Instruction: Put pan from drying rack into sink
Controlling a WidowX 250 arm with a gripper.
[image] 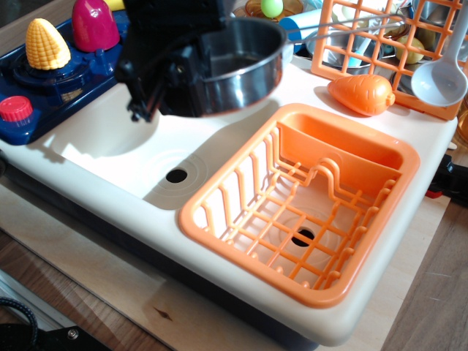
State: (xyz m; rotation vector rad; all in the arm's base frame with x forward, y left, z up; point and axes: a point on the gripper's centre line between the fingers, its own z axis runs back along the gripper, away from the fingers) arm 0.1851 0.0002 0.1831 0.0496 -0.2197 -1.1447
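The shiny steel pan [238, 73] hangs in the air above the back of the cream-white sink [102, 146]. Its thin wire handle [344, 22] points up and right. My black gripper [191, 77] is shut on the pan's left rim and hides that side of it. The sink's dark drain hole [176, 175] shows below and in front of the pan. The orange drying rack [241, 267] sits in the right basin. It holds nothing, and its grid floor and trough compartment [340, 150] are in full view.
A dark blue toy stove [51, 88] with a corn cob [47, 44], a magenta piece [95, 22] and a red knob [16, 108] stands at left. An orange carrot [362, 95], an orange lattice panel [365, 44] and a pale grey ladle [439, 80] are at back right.
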